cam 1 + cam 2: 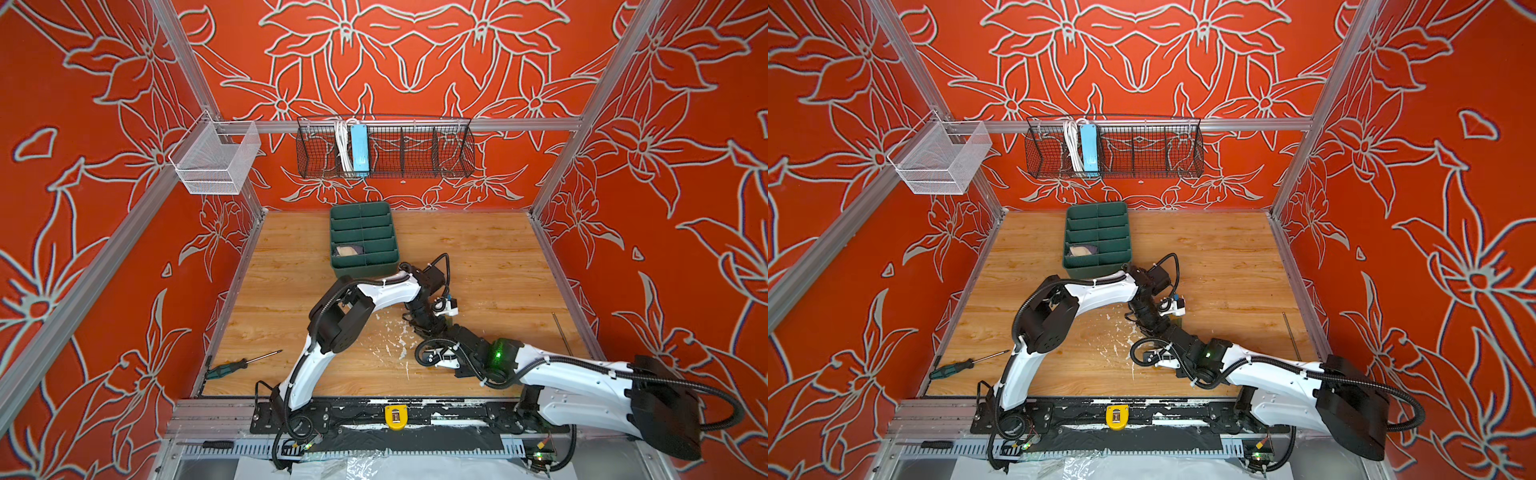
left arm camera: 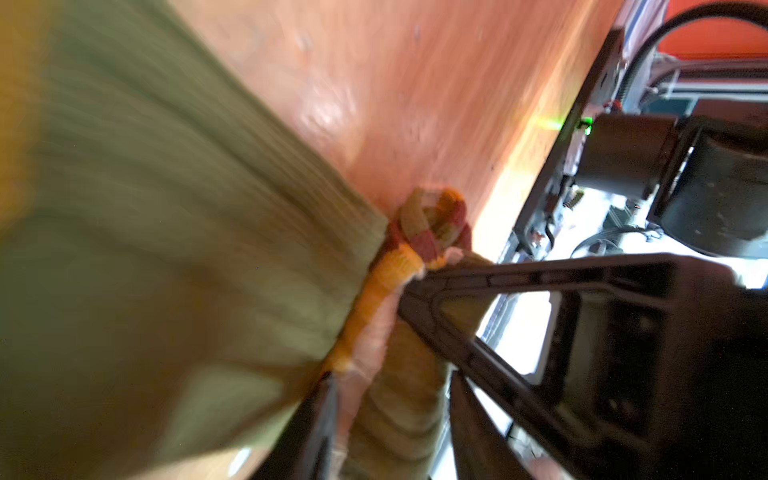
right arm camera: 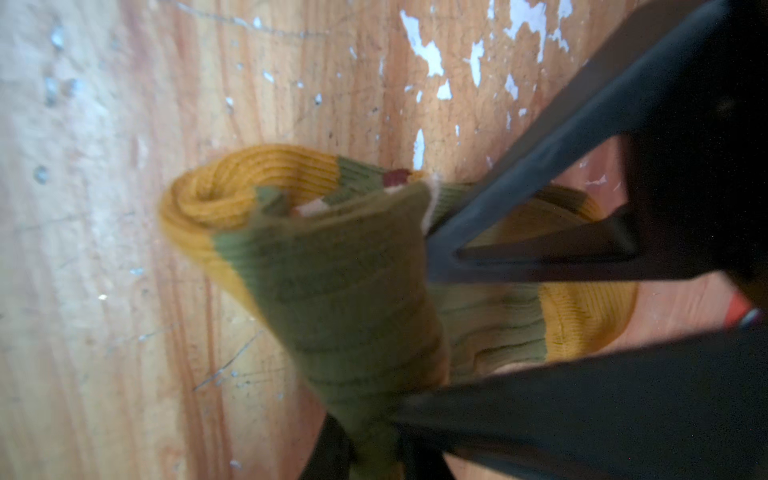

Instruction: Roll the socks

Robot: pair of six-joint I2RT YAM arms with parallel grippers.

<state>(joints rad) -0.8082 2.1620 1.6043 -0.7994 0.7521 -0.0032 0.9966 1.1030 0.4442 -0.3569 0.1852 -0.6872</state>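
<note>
Top views: your left hand and right hand meet mid-counter, near the bin. The wrists hide their tips.
Left wrist: blurred. The olive sock fills most of the view, its striped cuff bunched at your left hand's fingertips. You cannot tell whether they pinch it.
Right wrist: the sock is rolled, its mustard end curled, down at the counter. You cannot tell whether it touches. Your right hand's fingers are clamped on the roll.
</note>
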